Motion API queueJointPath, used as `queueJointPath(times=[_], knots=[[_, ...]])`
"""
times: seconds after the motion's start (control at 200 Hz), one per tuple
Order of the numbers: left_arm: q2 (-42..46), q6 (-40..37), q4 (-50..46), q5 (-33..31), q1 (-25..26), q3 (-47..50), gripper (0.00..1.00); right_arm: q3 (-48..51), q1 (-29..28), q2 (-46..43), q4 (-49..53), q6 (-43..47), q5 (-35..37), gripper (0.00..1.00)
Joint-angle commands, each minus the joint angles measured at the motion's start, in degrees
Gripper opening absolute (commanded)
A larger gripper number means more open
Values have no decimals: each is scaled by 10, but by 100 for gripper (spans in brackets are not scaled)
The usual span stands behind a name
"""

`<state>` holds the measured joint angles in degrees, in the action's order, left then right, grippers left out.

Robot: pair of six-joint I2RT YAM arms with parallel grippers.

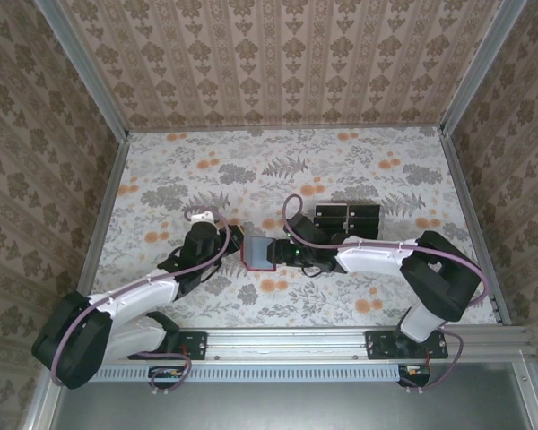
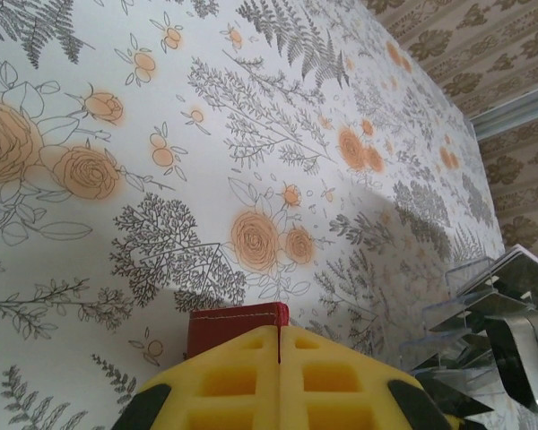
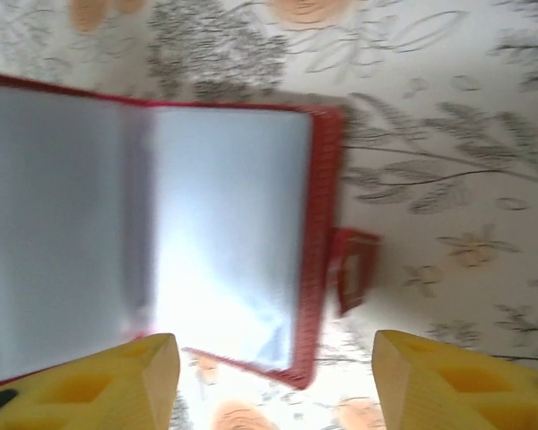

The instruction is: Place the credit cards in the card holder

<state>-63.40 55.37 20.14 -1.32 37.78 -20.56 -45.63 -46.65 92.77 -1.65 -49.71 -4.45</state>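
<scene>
The red card holder (image 1: 258, 253) lies open at mid-table, its pale inner sleeves facing up. My left gripper (image 1: 232, 248) comes in from the left and is shut on the holder's near red flap (image 2: 236, 324), the yellow fingers (image 2: 242, 376) pressed together over its edge. My right gripper (image 3: 273, 358) hovers open just over the holder's right half (image 3: 224, 224), with the snap tab (image 3: 353, 266) off to its right; nothing is between its fingers. The black credit cards (image 1: 347, 218) stand in a clear slotted tray behind the right gripper (image 1: 287, 255).
The clear tray (image 2: 484, 296) shows at the right edge of the left wrist view, close to the holder. A floral cloth (image 1: 278, 170) covers the table, with metal rails along the sides and patterned walls around.
</scene>
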Motion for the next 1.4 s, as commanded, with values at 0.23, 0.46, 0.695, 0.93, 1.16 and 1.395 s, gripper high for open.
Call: queueJointPath(times=[0.23, 0.46, 0.695, 0.93, 1.16, 1.395], knots=[[-47, -23, -47, 8, 19, -56, 0, 11, 27, 78, -62, 0, -3, 37], [-121, -23, -23, 6, 55, -99, 0, 28, 38, 102, -102, -4, -25, 9], [-209, -4, 36, 10, 84, -129, 0, 38, 44, 109, -118, -1, -42, 1], [-161, -2, 18, -24, 69, -87, 0, 48, 46, 100, -120, -1, -45, 0], [-45, -20, -70, -39, 20, -33, 0, 49, 48, 95, -106, -3, -39, 0], [-17, -50, -199, -64, -20, -25, 0, 40, 48, 105, -98, -7, -39, 0]])
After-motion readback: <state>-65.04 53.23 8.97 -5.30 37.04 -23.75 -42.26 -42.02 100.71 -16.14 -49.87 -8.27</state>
